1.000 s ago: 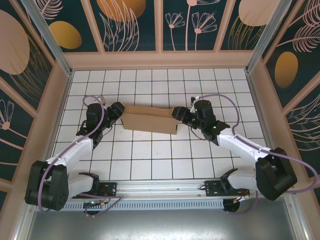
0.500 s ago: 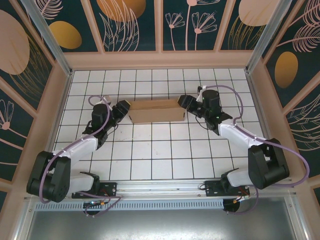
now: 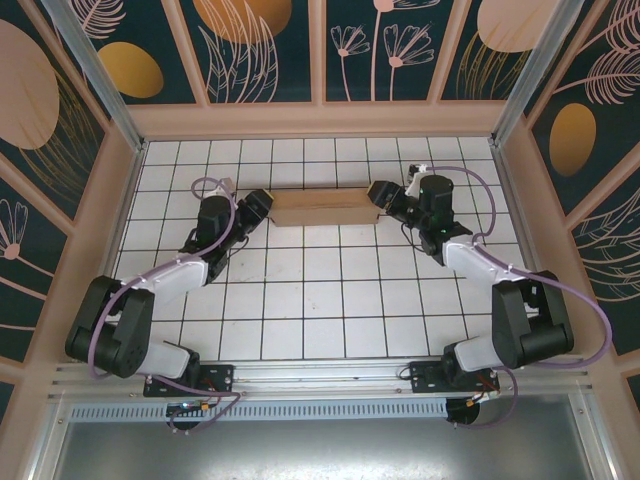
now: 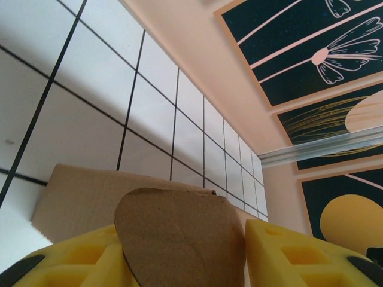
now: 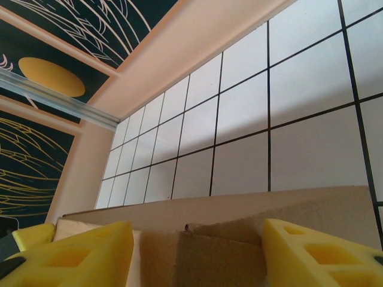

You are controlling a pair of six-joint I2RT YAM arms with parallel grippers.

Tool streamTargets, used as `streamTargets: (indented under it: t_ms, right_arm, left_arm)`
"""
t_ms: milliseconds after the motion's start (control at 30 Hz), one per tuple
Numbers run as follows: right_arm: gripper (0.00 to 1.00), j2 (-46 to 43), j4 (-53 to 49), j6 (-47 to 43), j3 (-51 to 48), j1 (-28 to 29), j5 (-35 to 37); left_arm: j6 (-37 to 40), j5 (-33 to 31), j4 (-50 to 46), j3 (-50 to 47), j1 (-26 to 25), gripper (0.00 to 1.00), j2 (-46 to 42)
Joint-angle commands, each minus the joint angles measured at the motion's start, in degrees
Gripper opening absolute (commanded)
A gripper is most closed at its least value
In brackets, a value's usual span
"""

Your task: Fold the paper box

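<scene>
paper box lengthwise near back wall, left gripper and right gripper clamping its ends

Table is surfaced in white tiles with dark grid lines and bounded by pale walls. Box is seen toward far side; contact with tiles cannot be judged.

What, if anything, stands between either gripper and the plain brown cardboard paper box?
Nothing visible does. The left gripper and the right gripper each have one end of the plain brown cardboard paper box between their yellow fingers.
</scene>
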Motion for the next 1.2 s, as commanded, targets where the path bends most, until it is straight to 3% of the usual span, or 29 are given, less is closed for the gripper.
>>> streamTargets:
  t_ms: [0, 400, 800, 1167]
  right_arm:
    - [0.58, 1.08, 5.18, -0.81, -0.31, 0.59, -6.15]
    - [0.59, 4.04, 5.36, -0.14, 0.51, -0.3, -7.6]
    - [0.59, 9.45, -3.46, -0.35, 7.79, -0.41, -7.23]
    - [0.71, 9.24, -6.25, -1.12, 10.59, -0.62, -6.18]
  left_arm:
    - [2.43, 2.72, 1.15, 2.29, -1.57, 0.47, 0.91]
    - [3.17, 0.81, -1.32, 3.66, -1.58, 0.48, 1.7]
    - [0.67, -1.29, -3.95, 3.96, -1.49, 0.48, 3.62]
    - [3.22, -1.55, -8.48, 6.6, 1.09, 0.63, 2.21]
